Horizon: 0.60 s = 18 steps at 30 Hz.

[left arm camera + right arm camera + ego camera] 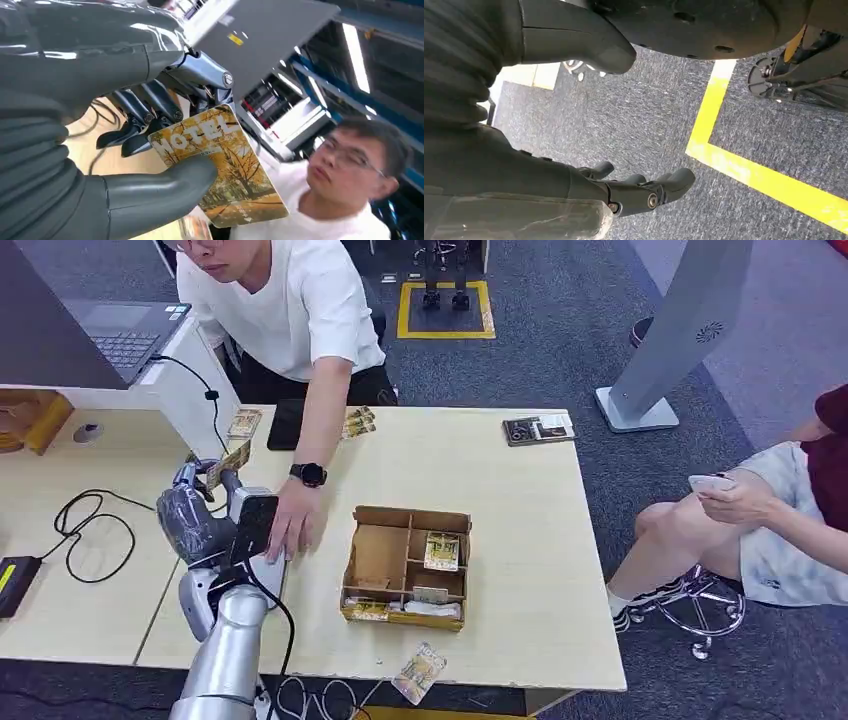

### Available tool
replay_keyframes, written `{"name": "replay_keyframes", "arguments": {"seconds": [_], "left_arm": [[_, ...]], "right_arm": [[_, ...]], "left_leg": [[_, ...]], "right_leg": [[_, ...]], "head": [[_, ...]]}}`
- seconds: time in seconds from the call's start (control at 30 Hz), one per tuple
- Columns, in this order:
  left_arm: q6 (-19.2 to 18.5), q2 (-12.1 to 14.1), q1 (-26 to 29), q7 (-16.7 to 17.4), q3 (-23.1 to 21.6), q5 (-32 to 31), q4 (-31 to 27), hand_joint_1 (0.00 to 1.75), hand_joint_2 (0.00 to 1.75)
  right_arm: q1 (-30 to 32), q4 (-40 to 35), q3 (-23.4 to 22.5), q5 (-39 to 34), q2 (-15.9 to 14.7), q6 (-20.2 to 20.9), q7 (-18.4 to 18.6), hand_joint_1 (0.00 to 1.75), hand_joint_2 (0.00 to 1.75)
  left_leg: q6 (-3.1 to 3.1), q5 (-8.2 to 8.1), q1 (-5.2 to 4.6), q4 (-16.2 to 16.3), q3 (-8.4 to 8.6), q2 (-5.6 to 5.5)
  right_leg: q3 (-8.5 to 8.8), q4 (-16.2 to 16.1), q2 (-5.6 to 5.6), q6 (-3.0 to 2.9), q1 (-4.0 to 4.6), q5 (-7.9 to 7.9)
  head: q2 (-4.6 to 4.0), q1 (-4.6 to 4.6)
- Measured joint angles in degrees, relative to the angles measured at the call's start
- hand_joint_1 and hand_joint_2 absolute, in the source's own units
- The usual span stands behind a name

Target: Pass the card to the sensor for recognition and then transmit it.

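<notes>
The left hand (pixel 205 502) is raised above the left part of the bench (pixel 520 540) and pinches a hotel card (pixel 220 162) between its thick thumb (pixel 165 190) and its darker fingers (pixel 145 107). In the left wrist view the card shows yellow autumn trees and the word "HOTEL"; part of its left side is covered by the thumb, and small print near its far corner is too fine to read. From the head view only a sliver of the card (pixel 228 462) rises above the hand.

A person in a white shirt (pixel 290 300) leans over the bench, one hand (pixel 292 525) with a wrist watch (pixel 309 474) resting on something white, largely hidden behind the robot's arm; whether it is the sensor cannot be told.

A divided cardboard box (pixel 407 566) sits mid-bench with a card (pixel 441 550) in one compartment. More cards (pixel 244 423) lie along the far edge, and one packet (pixel 419 673) overhangs the near edge.

The right hand (pixel 634 192) hangs over grey carpet (pixel 649 115) beside a yellow floor line (pixel 744 170), fingers loosely curled, holding nothing.
</notes>
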Motion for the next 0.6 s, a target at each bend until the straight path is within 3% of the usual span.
{"name": "replay_keyframes", "arguments": {"seconds": [0.2, 0.4, 0.6], "left_arm": [[0.0, 1.4, 1.6, 5.1, -8.4, -0.2, 0.0, 1.75, 1.75], [0.0, 2.6, 2.1, 7.2, -12.8, -0.5, 0.1, 1.75, 1.75], [0.0, 4.7, 2.2, 12.3, -17.3, 0.8, 0.9, 1.75, 1.75]], "right_arm": [[0.0, 0.0, 0.0, 0.0, 0.0, 0.0, 0.0, 0.00, 1.75], [0.0, 0.0, 0.0, 0.0, 0.0, 0.0, 0.0, 0.00, 1.75], [0.0, 0.0, 0.0, -0.8, 0.0, 0.0, 0.0, 0.00, 1.75]], "left_leg": [[0.00, 0.00, 0.00, 0.0, 0.00, 0.03], [0.00, 0.00, 0.00, 0.0, 0.00, 0.03], [0.00, 0.00, 0.00, 0.0, 0.01, 0.03]], "right_leg": [[-0.01, 0.0, 0.02, 0.00, 0.00, 0.00], [-0.01, 0.0, 0.02, 0.00, 0.00, 0.00], [-0.01, 0.0, 0.03, 0.00, 0.00, 0.00]], "head": [[0.00, 0.00], [0.00, 0.00], [0.00, 0.00]]}}
